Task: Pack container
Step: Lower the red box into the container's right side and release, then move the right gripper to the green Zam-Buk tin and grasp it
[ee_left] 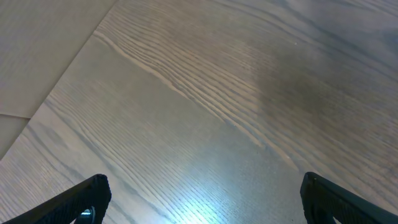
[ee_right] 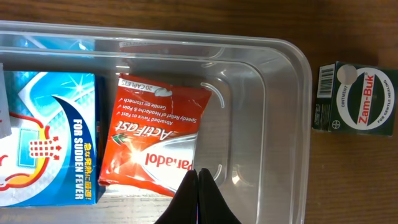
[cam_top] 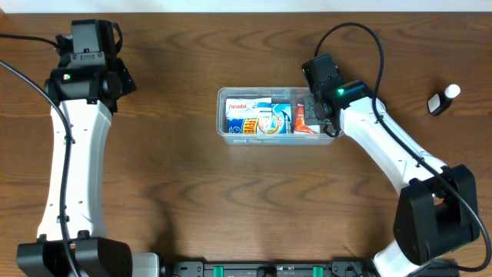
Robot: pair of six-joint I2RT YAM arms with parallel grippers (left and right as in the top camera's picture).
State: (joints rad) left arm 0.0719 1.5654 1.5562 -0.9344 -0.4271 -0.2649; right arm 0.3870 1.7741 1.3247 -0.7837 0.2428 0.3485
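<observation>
The clear plastic container (cam_top: 223, 115) sits mid-table, and its rounded rim (ee_right: 292, 56) fills the right wrist view. Inside lie a red Panadol ActiFast box (ee_right: 155, 140) and, left of it, a blue fever-patch box (ee_right: 56, 137). In the overhead view the blue box (cam_top: 257, 119) takes the middle and the red box (cam_top: 306, 119) the right end. My right gripper (ee_right: 198, 180) hovers over the container's right end at the red box's lower corner, shut with nothing between its fingers. My left gripper (ee_left: 202, 193) is wide open over bare wood, far left.
A small green Zam-Buk box (ee_right: 357, 99) lies on the table just outside the container's right wall. A small black-and-white bottle (cam_top: 443, 100) lies at the far right. The table's pale edge (ee_left: 37, 56) shows in the left wrist view.
</observation>
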